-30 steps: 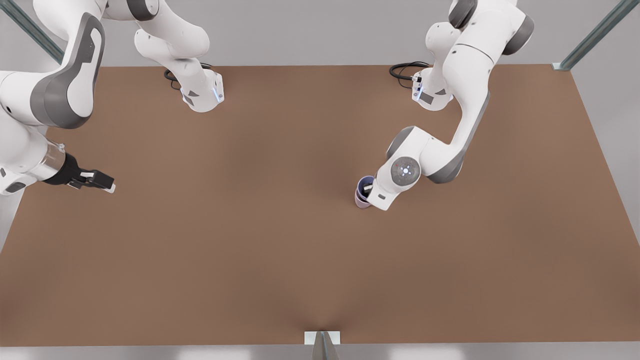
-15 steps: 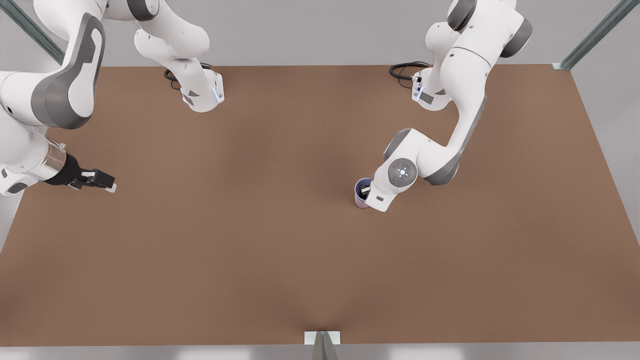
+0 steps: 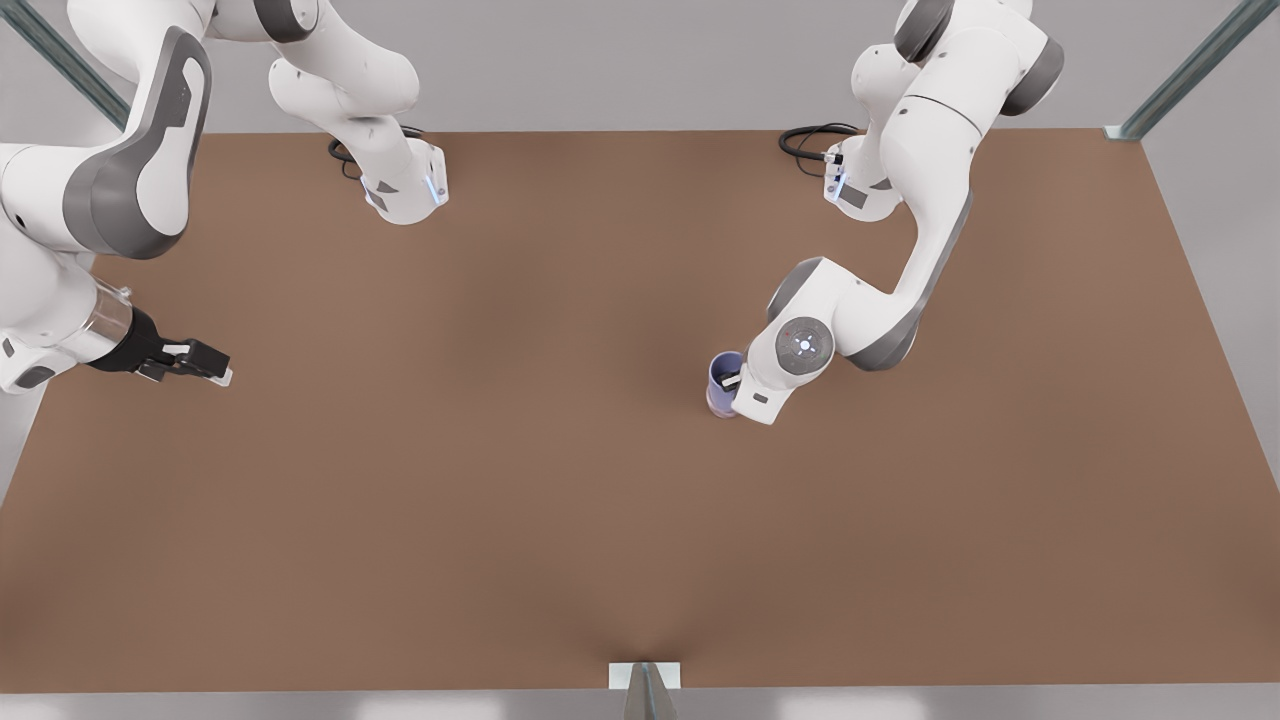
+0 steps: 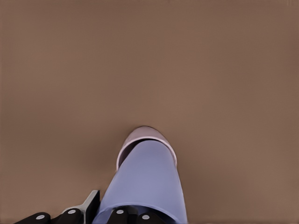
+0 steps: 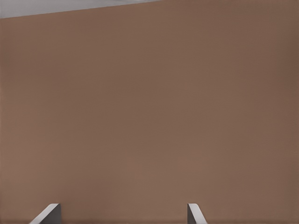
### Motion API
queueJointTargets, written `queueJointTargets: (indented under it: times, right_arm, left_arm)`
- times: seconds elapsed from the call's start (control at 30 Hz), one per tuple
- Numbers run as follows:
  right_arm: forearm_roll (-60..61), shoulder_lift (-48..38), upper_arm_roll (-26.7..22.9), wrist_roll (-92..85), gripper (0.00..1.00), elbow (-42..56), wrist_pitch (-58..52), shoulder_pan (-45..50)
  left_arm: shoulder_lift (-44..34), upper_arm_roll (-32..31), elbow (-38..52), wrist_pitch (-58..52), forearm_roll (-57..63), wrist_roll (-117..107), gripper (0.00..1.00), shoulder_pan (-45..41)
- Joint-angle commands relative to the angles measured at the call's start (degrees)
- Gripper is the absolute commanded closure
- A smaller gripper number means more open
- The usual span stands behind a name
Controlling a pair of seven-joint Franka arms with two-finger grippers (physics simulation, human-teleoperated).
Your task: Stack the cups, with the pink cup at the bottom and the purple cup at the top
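Observation:
In the front view's right half, my left gripper (image 3: 735, 383) is shut on the rim of the purple cup (image 3: 724, 370), with one finger inside it. Beneath it, the pink cup (image 3: 717, 407) stands on the table and shows as a thin band. In the left wrist view the purple cup (image 4: 147, 182) has its lower end in the mouth of the pink cup (image 4: 140, 133), which is mostly hidden. My right gripper (image 3: 213, 366) waits open above the table near the front view's left edge; its two fingertips (image 5: 49, 213) stand far apart with nothing between them.
The brown table (image 3: 560, 520) stretches wide around the cups. Both arm bases (image 3: 405, 190) sit at the far edge with black cables (image 3: 812, 138). A small bracket (image 3: 645, 676) marks the near edge.
My left gripper has come down with the purple cup, so less of the pink cup shows under it. The right arm has hardly moved.

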Motion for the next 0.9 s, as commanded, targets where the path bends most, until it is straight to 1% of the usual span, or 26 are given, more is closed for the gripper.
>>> queueJointTargets:
  times: [0.0,0.43,0.5,0.57,0.67,0.8,0.83,0.87]
  right_arm:
    - [0.04,-0.06,-0.02,-0.36,0.00,0.03,0.03,0.07]
    - [0.04,-0.06,-0.02,-0.36,0.00,0.03,0.03,-0.11]
    - [0.04,0.02,-0.02,-0.36,0.00,0.64,0.03,-0.11]
    - [0.04,0.29,-0.02,-0.36,0.00,0.82,0.03,-0.11]
    - [0.04,0.37,-0.02,-0.36,0.00,0.82,0.12,-0.11]
    - [0.12,0.73,-0.02,-0.36,0.00,1.17,0.12,-0.11]
    - [0.12,0.73,-0.02,-0.36,0.00,1.17,0.12,-0.11]
    - [0.12,0.73,-0.02,-0.36,0.00,1.26,0.12,-0.11]
  left_arm:
    - [-0.06,-0.02,0.03,0.00,0.02,-1.19,0.63,0.08]
    - [0.11,-0.02,-0.06,-0.70,0.02,-1.19,0.63,0.00]
    - [0.11,-0.02,-0.15,-0.70,0.02,-1.19,0.62,0.00]
    - [0.20,-0.02,-0.15,-0.44,0.11,-1.10,0.50,0.00]
    - [0.29,-0.02,-0.15,-0.26,0.11,-1.10,0.47,0.00]
    - [0.29,-0.02,-0.15,-0.17,0.02,-1.10,0.46,-0.18]
    - [0.29,-0.02,-0.15,-0.17,0.11,-1.10,0.43,-0.18]
    - [0.29,-0.02,-0.15,-0.17,0.11,-1.10,0.37,-0.18]
